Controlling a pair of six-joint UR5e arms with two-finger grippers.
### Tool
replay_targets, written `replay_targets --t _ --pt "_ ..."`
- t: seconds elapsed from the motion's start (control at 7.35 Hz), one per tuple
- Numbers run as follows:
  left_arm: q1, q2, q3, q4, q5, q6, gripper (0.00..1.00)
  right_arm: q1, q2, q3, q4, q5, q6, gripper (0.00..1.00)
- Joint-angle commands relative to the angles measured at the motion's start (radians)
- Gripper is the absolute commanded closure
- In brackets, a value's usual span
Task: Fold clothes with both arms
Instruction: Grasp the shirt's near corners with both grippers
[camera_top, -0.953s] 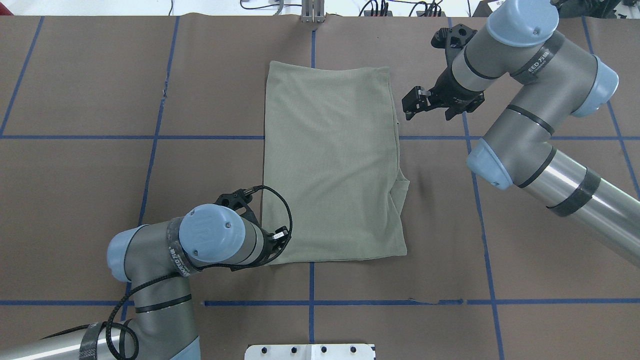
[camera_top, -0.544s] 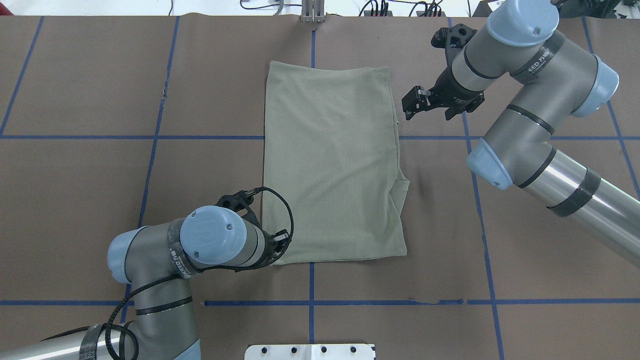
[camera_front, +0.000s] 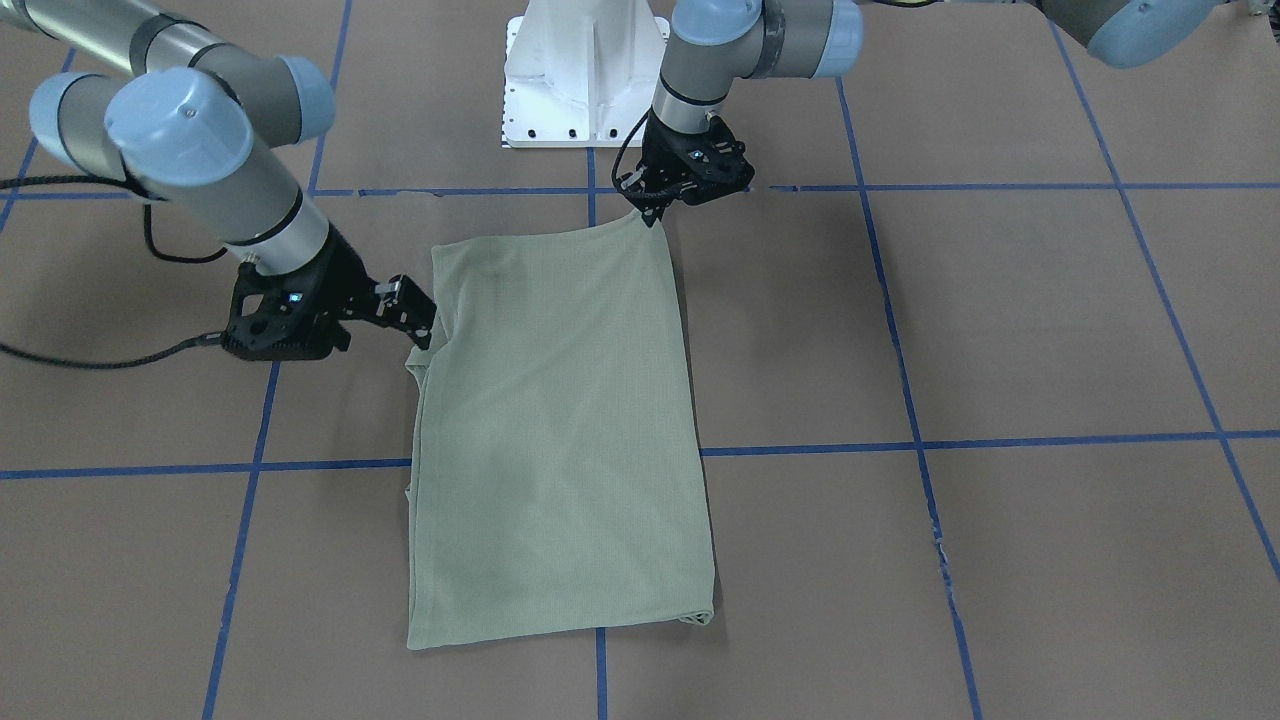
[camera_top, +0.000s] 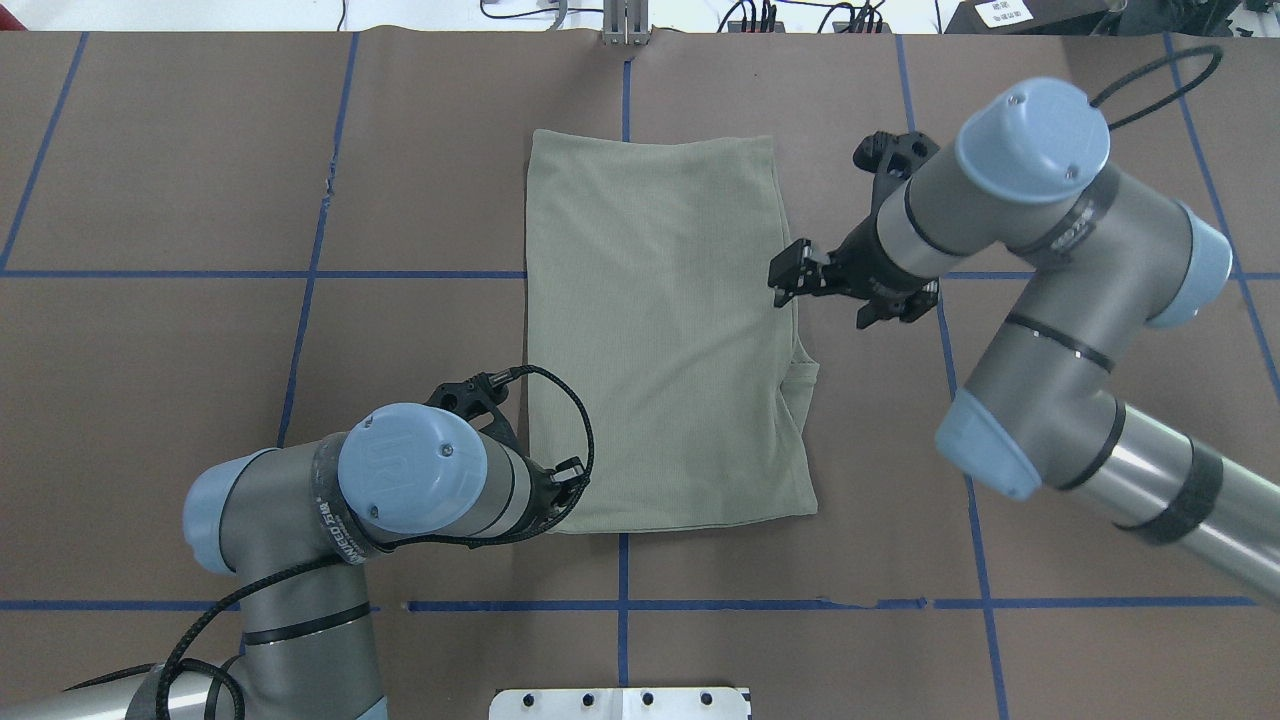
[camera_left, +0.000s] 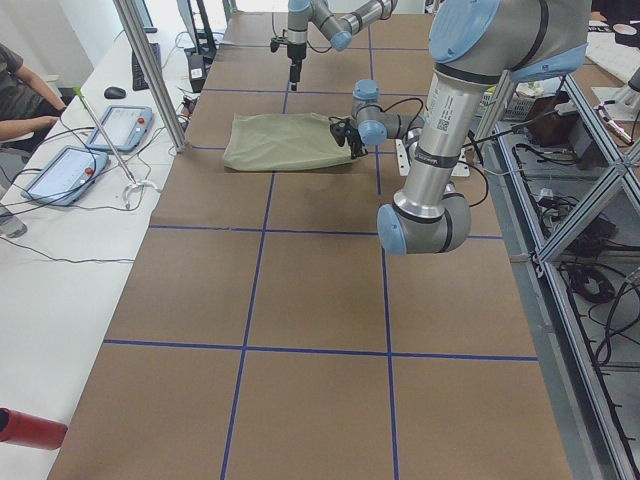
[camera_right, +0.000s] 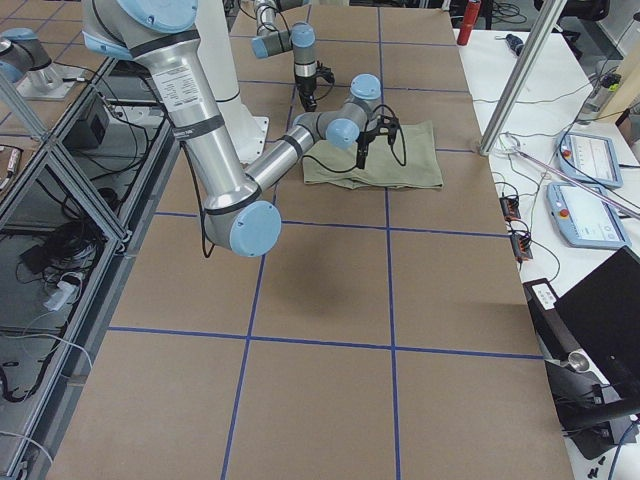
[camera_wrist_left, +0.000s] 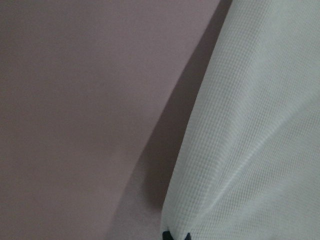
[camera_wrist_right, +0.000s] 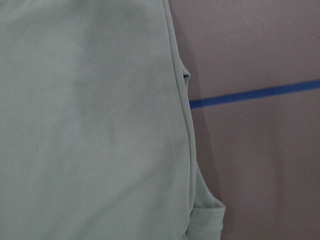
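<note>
Currently: sage-green shirt lying folded in long rectangle mid-desk, crossing blue tape line. Left gripper jaws clamping shirt's near-left corner, holding it peaked up. Right gripper hovering at shirt's right edge, jaws parted, gripping nothing.

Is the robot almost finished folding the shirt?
The shirt already lies folded into a long strip, with no sleeves sticking out. The left gripper looks pinched on one corner, and the right gripper sits open at the side edge. Folding it shorter probably remains.
</note>
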Motion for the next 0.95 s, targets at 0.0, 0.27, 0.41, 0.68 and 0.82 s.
replay_targets --t 0.0,0.27,0.41,0.68,0.82 --pt "0.002 -0.001 -0.013 0.02 -0.002 0.0 1.0 -0.217 -0.047 0.104 -0.005 -0.184 0.292 0.0" --pt "0.003 -0.003 -0.013 0.02 -0.002 0.0 1.0 -0.311 -0.076 0.104 -0.013 -0.262 0.431 0.0" --pt "0.003 -0.003 -0.013 0.02 -0.002 0.0 1.0 -0.328 -0.096 0.104 -0.014 -0.28 0.447 0.0" --pt "0.006 -0.004 -0.013 0.02 -0.002 -0.001 1.0 -0.345 -0.082 0.1 -0.1 -0.282 0.523 0.0" --pt "0.008 -0.004 -0.015 0.018 -0.002 -0.001 1.0 -0.374 -0.081 0.089 -0.111 -0.29 0.53 0.0"
